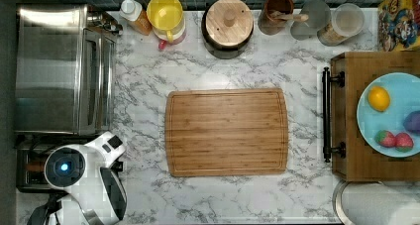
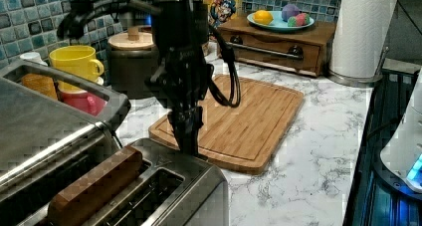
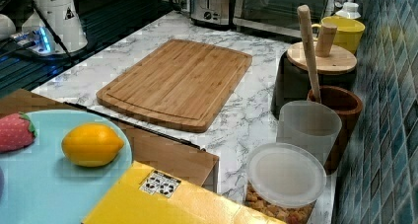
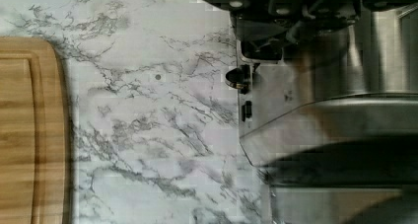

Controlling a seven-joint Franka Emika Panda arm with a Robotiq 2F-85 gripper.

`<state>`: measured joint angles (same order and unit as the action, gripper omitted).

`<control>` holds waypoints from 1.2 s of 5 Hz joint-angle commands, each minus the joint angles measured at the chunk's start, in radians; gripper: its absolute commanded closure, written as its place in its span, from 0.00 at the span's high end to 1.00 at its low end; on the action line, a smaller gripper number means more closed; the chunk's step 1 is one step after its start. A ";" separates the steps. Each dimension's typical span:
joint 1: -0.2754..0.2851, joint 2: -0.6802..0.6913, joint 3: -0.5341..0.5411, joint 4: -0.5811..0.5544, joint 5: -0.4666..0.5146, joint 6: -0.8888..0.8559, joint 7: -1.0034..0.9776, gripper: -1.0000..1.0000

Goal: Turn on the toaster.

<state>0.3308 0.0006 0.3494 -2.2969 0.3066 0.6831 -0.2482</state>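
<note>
The black gripper hangs at the small stainless-steel two-slot toaster's lever end, positioned to press; the fingers are closed.

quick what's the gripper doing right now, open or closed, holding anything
Gripper: down at the toaster edge; it is closed, and no held object is visible.
</note>
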 commanded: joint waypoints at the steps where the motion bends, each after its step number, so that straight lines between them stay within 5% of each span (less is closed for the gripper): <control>1: 0.001 0.044 -0.005 0.030 -0.032 -0.044 0.036 0.00; 4: 0.042 0.194 0.016 -0.045 -0.144 -0.078 0.017 0.00; 6: -0.004 0.306 -0.034 -0.135 -0.073 -0.026 -0.017 0.00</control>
<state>0.3408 0.1691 0.3333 -2.2109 0.2174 0.6562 -0.2495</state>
